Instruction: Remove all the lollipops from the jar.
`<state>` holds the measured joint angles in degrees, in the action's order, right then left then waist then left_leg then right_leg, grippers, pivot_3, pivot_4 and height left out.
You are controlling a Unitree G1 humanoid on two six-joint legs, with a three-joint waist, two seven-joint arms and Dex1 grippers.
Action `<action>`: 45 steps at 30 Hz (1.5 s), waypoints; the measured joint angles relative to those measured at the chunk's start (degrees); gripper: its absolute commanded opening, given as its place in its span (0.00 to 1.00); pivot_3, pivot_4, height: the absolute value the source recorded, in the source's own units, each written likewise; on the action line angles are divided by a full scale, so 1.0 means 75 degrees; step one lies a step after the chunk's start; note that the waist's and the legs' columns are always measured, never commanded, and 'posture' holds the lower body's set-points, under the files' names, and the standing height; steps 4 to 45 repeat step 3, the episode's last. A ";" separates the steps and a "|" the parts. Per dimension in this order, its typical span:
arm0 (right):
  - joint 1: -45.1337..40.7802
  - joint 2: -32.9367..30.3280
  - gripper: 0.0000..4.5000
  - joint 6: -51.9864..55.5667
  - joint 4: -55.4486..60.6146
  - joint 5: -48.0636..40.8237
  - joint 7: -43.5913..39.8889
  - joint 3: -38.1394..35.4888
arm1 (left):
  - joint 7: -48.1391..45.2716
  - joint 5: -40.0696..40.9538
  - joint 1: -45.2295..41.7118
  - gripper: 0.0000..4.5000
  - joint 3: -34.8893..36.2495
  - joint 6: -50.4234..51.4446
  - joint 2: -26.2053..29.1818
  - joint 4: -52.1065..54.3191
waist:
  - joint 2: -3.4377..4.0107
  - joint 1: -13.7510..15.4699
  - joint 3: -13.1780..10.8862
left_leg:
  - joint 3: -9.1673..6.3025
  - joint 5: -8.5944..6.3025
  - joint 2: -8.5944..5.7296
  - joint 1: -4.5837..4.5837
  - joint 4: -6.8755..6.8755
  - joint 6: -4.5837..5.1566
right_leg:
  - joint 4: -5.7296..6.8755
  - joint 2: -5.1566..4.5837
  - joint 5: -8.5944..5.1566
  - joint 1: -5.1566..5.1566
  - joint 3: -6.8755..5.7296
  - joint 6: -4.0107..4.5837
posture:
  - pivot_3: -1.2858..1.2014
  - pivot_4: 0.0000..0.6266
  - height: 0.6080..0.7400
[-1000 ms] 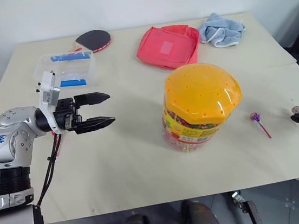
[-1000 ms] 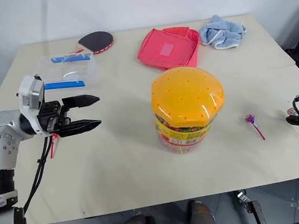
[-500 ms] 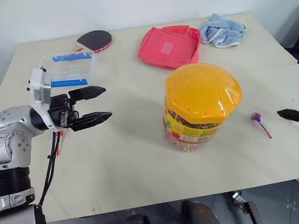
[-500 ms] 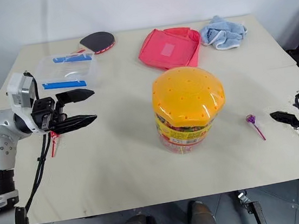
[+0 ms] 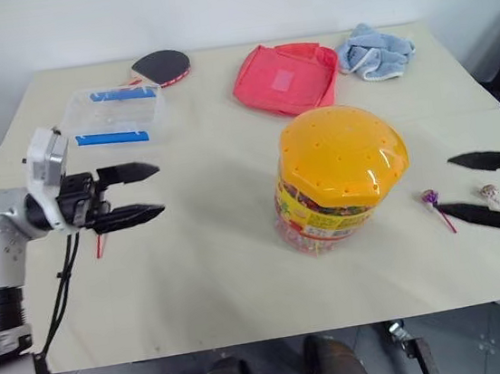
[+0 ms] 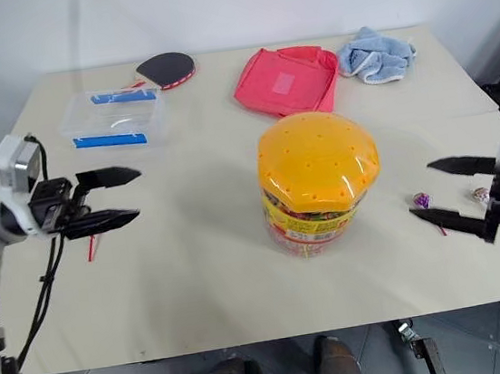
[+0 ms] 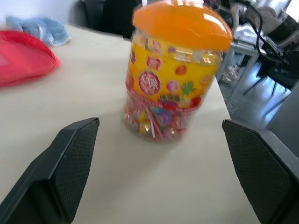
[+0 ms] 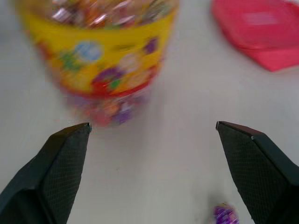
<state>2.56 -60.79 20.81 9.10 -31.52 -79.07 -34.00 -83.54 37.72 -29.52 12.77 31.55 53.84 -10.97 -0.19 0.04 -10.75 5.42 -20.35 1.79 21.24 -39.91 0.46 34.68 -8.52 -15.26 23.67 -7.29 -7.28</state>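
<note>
Two lollipops on the table (image 5: 197,276) right of the jar (image 5: 338,176): purple lollipop (image 5: 430,199) just left of the right gripper (image 5: 473,185), white lollipop (image 5: 488,191) between its spread fingers. Red lollipop (image 5: 100,245) lies under the left gripper (image 5: 141,194), also spread wide, empty. Jar upright mid-table between both grippers, orange lid on, well apart from each.

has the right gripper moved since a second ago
Yes. The right gripper has swung in from the table's right edge toward the jar. It now hangs open over the purple lollipop and the white one.
</note>
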 measured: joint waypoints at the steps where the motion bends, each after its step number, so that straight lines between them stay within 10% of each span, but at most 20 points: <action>1: 0.0022 -0.0033 1.00 -0.0239 -0.0198 0.0086 -0.0206 0.0060 | -0.0127 -0.0012 0.0195 1.00 0.0028 -0.0050 0.0127 -0.0092 | 0.0000 -0.0007 0.0000 | 0.0001 0.0000 0.0000 0.0000 -0.0001 0.0000 | 0.0000 0.0000 0.0000 0.0000 0.0001 0.0000 | 0.52 0.24 1.00; 45: -0.0046 -0.0047 1.00 -0.0558 -0.0615 0.0214 -0.0333 0.0245 | -0.0319 -0.0023 0.0524 1.00 0.0116 -0.0192 0.0209 -0.0158 | 0.0000 -0.0018 0.0000 | 0.0001 -0.0001 0.0001 -0.0002 -0.0004 0.0000 | 0.0006 -0.0001 0.0000 0.0000 0.0004 0.0001 | 0.52 0.24 1.00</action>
